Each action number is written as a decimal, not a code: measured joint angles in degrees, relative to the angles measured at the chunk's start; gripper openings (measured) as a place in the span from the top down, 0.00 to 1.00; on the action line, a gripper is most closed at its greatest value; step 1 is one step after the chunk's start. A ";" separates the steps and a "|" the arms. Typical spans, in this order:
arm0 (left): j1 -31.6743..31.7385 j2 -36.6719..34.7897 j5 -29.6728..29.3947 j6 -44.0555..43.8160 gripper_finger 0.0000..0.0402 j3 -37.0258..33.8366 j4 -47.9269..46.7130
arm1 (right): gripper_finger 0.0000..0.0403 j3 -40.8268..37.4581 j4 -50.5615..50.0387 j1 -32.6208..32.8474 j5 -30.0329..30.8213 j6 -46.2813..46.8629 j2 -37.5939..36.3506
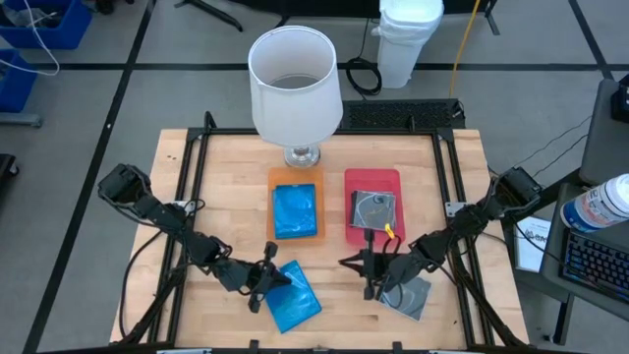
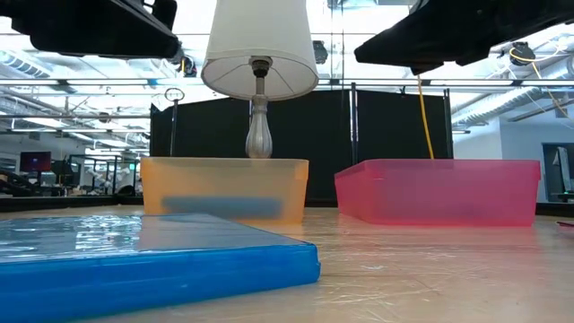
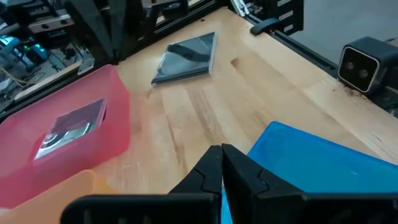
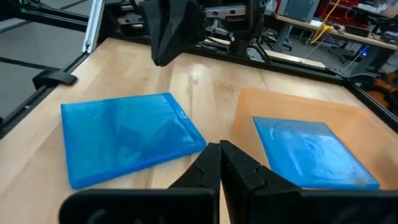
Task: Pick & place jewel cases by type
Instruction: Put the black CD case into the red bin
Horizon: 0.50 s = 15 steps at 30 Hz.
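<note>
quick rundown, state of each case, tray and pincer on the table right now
blue case on the table: flat on the wood, outside any tray, not held
blue case in the orange tray: lying flat inside
orange tray: holds one blue case
clear case in the red tray: lying flat inside
red tray: holds one clear case
grey case on the table: flat, outside any tray
left pincer: shut, empty
right pincer: shut, empty
</note>
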 joint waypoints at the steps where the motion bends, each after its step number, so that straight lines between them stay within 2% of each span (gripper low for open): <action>1: 0.06 0.02 0.19 0.31 0.94 0.00 -0.01 | 1.00 0.00 0.01 -0.23 0.00 -0.14 0.01; 9: 1.39 0.01 0.47 0.65 0.99 0.00 -0.03 | 1.00 0.00 -0.01 -1.11 0.02 -2.48 0.02; 15: 2.09 0.92 0.99 5.58 0.98 -0.04 -0.27 | 1.00 -1.06 0.10 -0.84 0.02 0.21 0.05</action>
